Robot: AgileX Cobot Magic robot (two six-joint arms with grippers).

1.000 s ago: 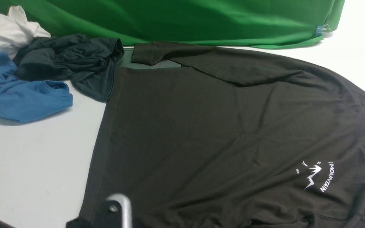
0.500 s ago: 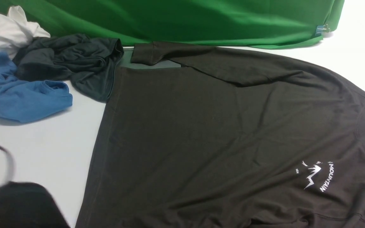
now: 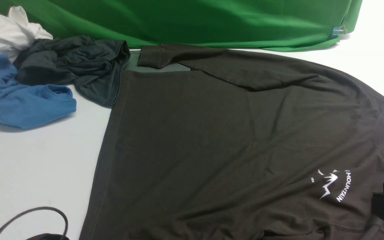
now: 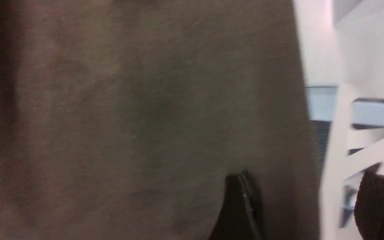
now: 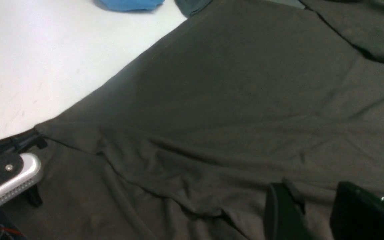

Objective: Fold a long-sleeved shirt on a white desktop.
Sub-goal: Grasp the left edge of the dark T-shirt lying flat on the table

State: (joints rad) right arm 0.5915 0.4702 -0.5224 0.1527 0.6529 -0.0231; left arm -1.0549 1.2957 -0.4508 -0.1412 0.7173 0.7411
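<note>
Front view: the shirt (image 3: 228, 143) lies spread flat over most of the white table (image 3: 38, 160), collar to the right, hem to the left, with its far sleeve (image 3: 212, 63) laid across the back edge. It is well apart from the blue garment (image 3: 28, 103). The left claw (image 4: 307, 175) stands wide with nothing in it, close above the cloth. The right claw (image 5: 315, 186) hovers near the chest logo (image 3: 332, 185), its jaws narrowly apart and gripping nothing. The near edge looks rumpled, so I'd say the next fold starts there. Each claw should pinch that edge cleanly, lift evenly with the other, and keep the cloth taut between them.
</note>
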